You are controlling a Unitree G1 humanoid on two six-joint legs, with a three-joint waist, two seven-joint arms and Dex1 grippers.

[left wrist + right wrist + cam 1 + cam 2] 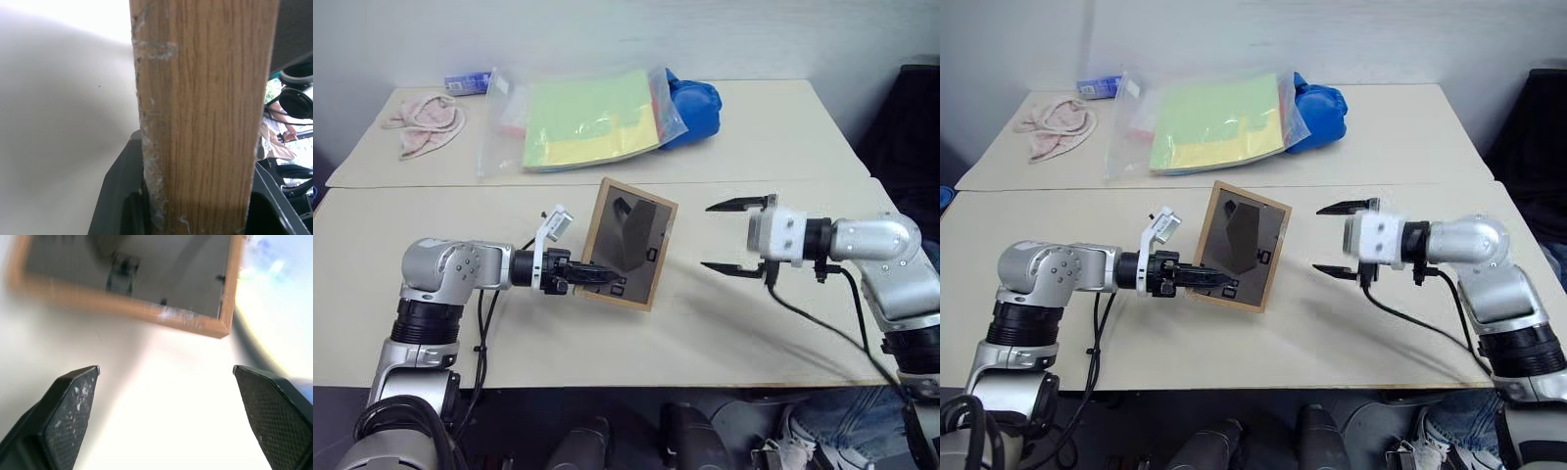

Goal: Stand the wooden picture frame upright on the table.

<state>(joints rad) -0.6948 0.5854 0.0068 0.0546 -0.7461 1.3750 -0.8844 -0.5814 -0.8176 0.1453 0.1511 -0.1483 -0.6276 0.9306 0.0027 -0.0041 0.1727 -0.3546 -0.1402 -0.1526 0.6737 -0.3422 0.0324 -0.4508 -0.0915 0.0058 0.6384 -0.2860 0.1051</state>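
Frame (628, 243) near upright at table (754, 323) centre, dark back panel and strut facing the camera, top leaning slightly to the right, bottom edge held well clear of the tabletop. Pinched at its lower left corner by left gripper (592, 277), fingers closed on the wood border; left wrist view shows the wood edge clamped between the black fingers (122, 196). Right gripper (736, 237) just right of the frame, apart from it, jaws spread wide and empty, pointing left at the frame's right edge; right wrist view shows the frame's corner ahead of the open fingertips (73, 401), clear gap between. Strut looks partly swung out from the back panel, angle hard to judge. Step in hand, as a judgement: handing the frame from left gripper to right, one-handed hold, right side moving in. Next move calls for closing the right gripper on the frame's right edge and easing the left fingers off slowly without dragging the corner. Risk: frame drops on release if the right grip isn't firm enough. Far side of table: clear bag (582, 122) of green and yellow papers, blue thing (695, 101), pink cloth (426, 119), all well apart from the work.
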